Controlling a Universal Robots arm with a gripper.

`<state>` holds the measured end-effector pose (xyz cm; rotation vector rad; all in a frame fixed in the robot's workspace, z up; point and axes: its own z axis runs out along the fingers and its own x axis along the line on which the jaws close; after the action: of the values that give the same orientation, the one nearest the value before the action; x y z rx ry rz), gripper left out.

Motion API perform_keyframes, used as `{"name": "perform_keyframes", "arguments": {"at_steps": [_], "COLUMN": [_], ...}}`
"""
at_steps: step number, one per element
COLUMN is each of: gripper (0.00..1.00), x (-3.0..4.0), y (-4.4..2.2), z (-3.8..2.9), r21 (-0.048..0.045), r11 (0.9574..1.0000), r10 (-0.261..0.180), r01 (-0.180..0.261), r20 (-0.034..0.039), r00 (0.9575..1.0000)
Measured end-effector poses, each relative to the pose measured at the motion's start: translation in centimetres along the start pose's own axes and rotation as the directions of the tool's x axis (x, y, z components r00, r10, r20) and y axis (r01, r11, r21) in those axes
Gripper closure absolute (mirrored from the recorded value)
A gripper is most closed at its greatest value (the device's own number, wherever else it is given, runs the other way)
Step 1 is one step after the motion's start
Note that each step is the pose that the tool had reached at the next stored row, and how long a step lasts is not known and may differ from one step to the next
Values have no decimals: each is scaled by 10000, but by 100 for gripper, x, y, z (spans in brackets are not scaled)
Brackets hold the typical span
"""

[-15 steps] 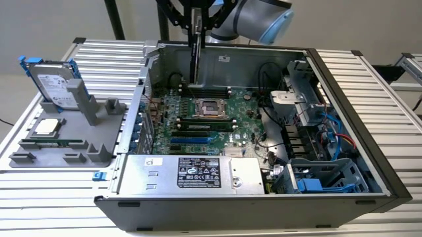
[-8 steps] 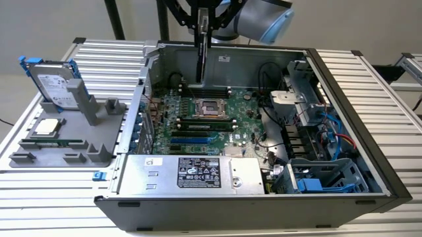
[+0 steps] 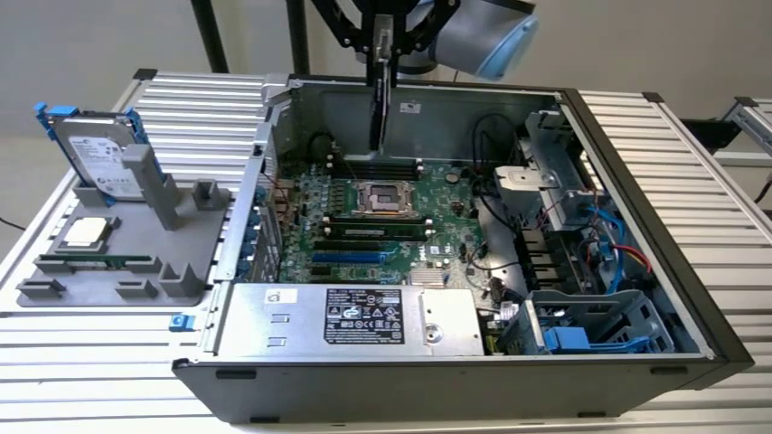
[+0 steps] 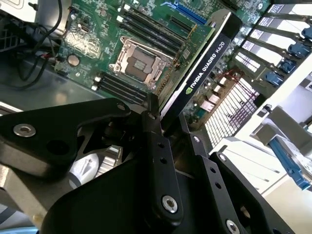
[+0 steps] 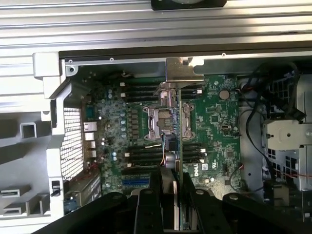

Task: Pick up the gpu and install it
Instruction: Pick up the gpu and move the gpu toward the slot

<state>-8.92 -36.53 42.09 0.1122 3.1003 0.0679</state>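
Above the open dark grey metal computer case [image 3: 422, 391], the black pincer [image 3: 381, 56] is clamped on the upper edge of the gpu [image 3: 380, 113], a flat green circuit card with a black cooler. The card is held upright and edge-on over the green motherboard [image 3: 362, 226], just beyond the square silver processor socket [image 3: 383, 195]. Whether its lower edge touches the board cannot be told.

In the second wrist view, white lettering beside a small green emblem is carried along the black edge of the gpu [image 4: 209, 58], gripped by the pincer [image 4: 168, 126]. In the first wrist view the silver metal end bracket [image 5: 184, 70] is seen at the card's far end.

Inside the case, at its near wall, a white printed label [image 3: 365, 318] is borne by the silver power supply box [image 3: 277, 321]. Beside the case, at the exterior view's left, a silver hard drive in a blue frame [image 3: 103, 149] is stood in a grey moulded holder [image 3: 181, 244] on the slatted aluminium bench [image 3: 657, 136].
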Motion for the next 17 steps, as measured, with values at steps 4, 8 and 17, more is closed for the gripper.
{"name": "perform_keyframes", "arguments": {"at_steps": [4, 8, 17], "gripper": [100, 100, 100], "x": [-48, -90, -174], "y": [13, 28, 60], "z": [5, 10, 14], "r21": [0, 0, 0], "r11": [10000, 10000, 10000], "r10": [0, 0, 0], "r01": [0, 0, 0], "r20": [0, 0, 0], "r00": [10000, 10000, 10000]}}
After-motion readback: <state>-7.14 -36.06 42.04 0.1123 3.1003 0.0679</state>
